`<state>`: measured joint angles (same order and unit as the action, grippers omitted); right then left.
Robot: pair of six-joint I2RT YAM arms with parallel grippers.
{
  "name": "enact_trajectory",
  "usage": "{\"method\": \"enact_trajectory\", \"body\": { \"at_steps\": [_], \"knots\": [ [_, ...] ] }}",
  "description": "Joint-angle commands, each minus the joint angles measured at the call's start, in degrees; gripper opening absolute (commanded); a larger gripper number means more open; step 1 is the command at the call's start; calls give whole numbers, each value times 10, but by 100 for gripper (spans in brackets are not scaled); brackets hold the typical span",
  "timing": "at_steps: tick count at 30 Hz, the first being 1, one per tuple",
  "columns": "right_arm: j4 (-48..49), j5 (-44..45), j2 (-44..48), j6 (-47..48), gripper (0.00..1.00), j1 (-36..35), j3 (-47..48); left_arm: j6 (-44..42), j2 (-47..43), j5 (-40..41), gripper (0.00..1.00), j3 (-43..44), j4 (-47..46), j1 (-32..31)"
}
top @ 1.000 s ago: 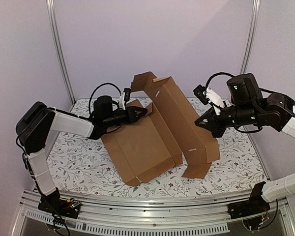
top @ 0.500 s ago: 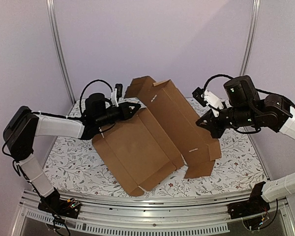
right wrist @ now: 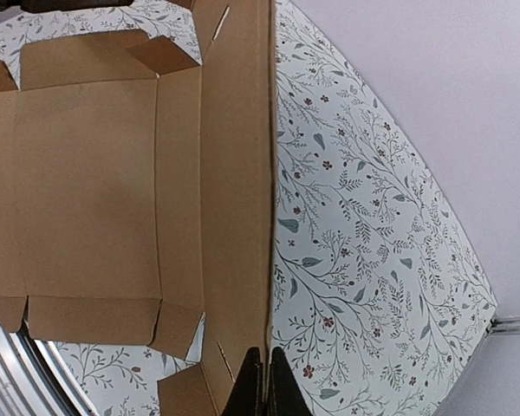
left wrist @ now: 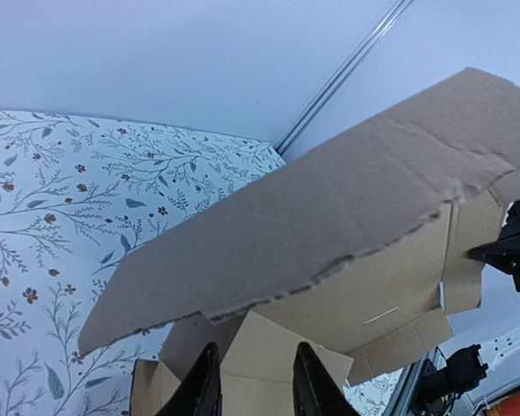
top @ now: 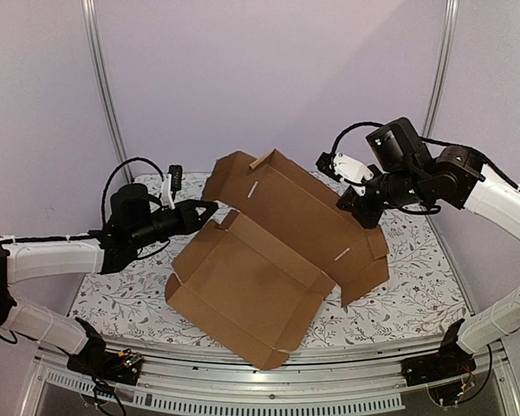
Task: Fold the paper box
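Observation:
The paper box is a brown cardboard sheet with its base panel tilted and held up off the table and its short side flaps partly raised. Its long lid panel stands tilted up behind the base. My right gripper is shut on the lid's right edge; the right wrist view shows that edge running straight into my right gripper. At the box's back left corner is my left gripper. In the left wrist view my left gripper is open, with a flap just beyond it under the overhanging lid.
A floral cloth covers the table. Metal frame posts rise at the back corners against a plain wall. An aluminium rail with the arm bases runs along the near edge.
My left arm has drawn back to the left and its jaws have widened slightly. The box has moved toward the front. The right gripper has moved toward the back with the lid edge.

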<state>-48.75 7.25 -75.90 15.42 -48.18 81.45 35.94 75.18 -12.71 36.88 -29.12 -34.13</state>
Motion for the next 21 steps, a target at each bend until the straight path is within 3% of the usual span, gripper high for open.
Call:
{"method": "enact_trajectory", "body": {
  "at_steps": [1,8,14,17,21],
  "knots": [
    [-7,29,-40,62,0,16,49,30,-62,-41,28,-37,57,2],
    [-21,43,-90,124,0,16,90,3,-191,-10,31,-50,213,4],
    [-14,40,-92,212,0,12,84,-15,-267,41,33,-55,284,9],
    [-7,38,-86,261,0,2,74,-33,-263,65,33,-58,286,25],
    [-6,17,-78,300,0,-3,70,-35,-213,26,31,-63,231,66]
  ]
}}
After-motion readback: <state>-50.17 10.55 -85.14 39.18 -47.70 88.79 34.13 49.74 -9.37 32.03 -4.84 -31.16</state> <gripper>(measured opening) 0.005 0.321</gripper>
